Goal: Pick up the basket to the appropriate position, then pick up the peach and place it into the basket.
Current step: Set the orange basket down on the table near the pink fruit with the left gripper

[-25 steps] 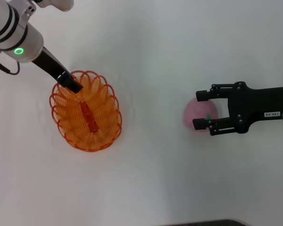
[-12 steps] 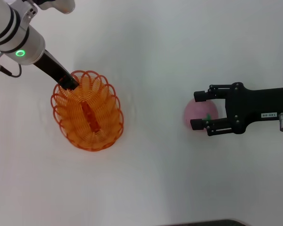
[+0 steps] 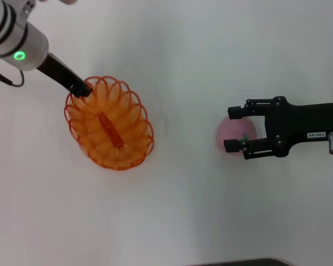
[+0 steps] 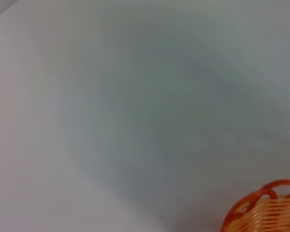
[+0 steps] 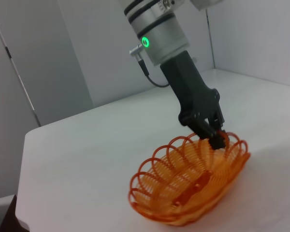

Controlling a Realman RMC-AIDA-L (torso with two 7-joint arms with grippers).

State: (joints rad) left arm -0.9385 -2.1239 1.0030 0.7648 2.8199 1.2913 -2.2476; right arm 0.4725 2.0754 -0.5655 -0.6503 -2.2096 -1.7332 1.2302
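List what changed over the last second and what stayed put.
The left gripper, closing on the far rim of the basket, shifted it a little and turned it slightly. The right gripper stayed open above the peach, which did not move.

head: overhead, far | left wrist: close, low | right wrist: low, sideways | all share basket [image 3: 109,124]
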